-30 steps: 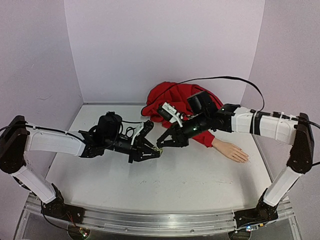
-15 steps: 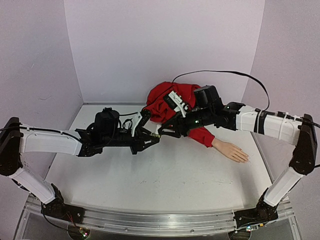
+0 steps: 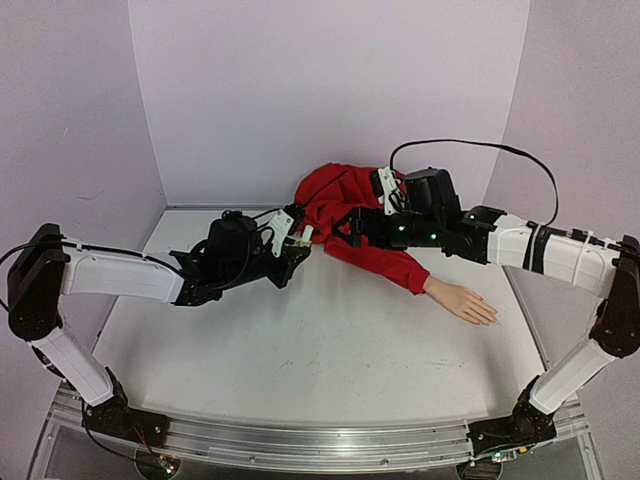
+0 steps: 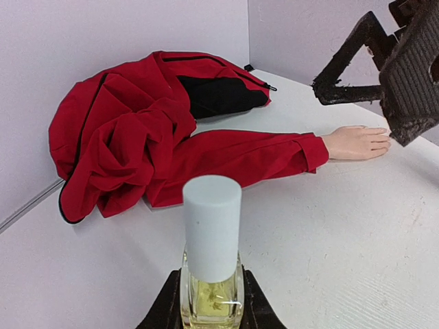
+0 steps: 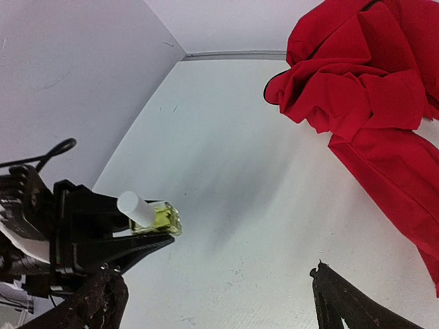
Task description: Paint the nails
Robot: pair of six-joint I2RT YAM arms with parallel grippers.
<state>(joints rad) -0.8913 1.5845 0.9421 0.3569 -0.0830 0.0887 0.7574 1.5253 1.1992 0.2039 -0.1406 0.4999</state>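
Bright, even, diffuse light; faint soft shadows; wide-angle distortion at edges.

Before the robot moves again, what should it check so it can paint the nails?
1. Is the bottle held by the left gripper? Ok, upright between its fingers.
2. Is the white cap off? Not ok, still on.
3. Is the right gripper ready for the cap? Ok, open wide, apart from it.
4. Is the mannequin hand out of the red sleeve? Ok, lying on the table.
5. Are the nails bare? Cannot tell, too small.
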